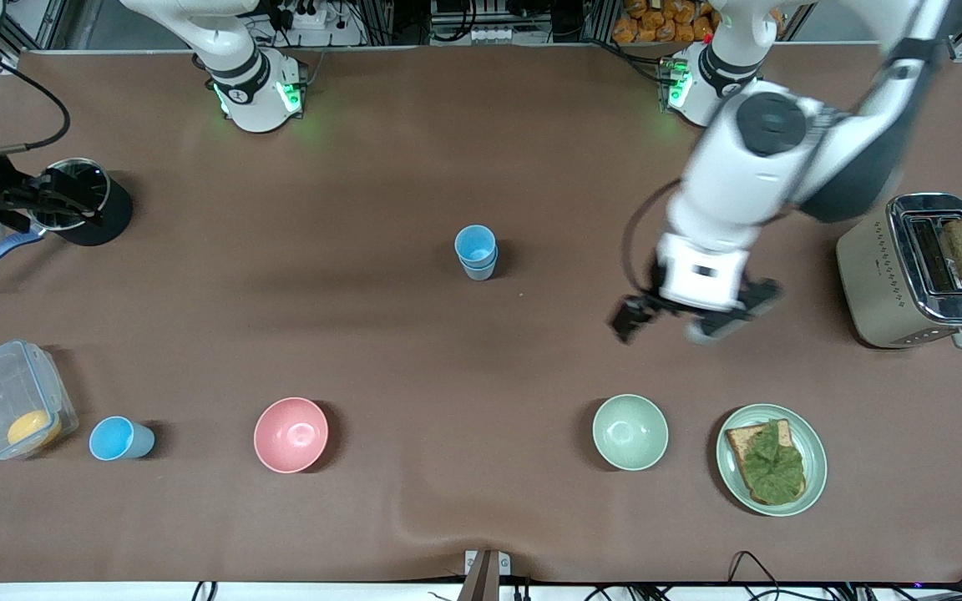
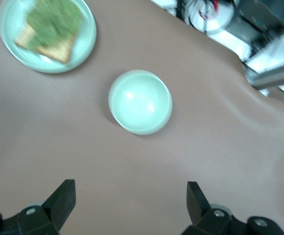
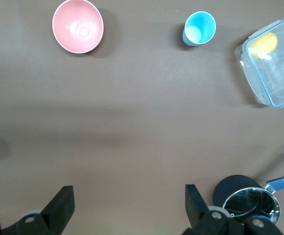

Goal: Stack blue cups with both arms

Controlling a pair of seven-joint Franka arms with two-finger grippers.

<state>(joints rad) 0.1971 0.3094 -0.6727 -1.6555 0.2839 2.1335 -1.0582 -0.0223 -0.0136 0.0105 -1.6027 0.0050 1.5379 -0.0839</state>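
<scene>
Two blue cups (image 1: 476, 250) stand stacked, one in the other, at the middle of the table. A third blue cup (image 1: 118, 438) stands alone beside the clear box, toward the right arm's end and near the front camera; it also shows in the right wrist view (image 3: 199, 28). My left gripper (image 1: 696, 310) is open and empty, up over bare table between the stack and the toaster; in its wrist view (image 2: 130, 186) only tabletop lies between the jaws. My right gripper (image 1: 55, 200) is open and empty over the black pot; its wrist view (image 3: 128, 188) shows bare table between the jaws.
Pink bowl (image 1: 291, 434) (image 3: 77, 25) and pale green bowl (image 1: 630, 431) (image 2: 140, 102) sit near the front camera. A plate (image 1: 815, 455) (image 2: 90, 34) holds toast with greens. Toaster (image 1: 882, 267) at the left arm's end. Clear box (image 1: 5, 392) (image 3: 273, 63) and black pot (image 1: 105, 217) (image 3: 249, 203).
</scene>
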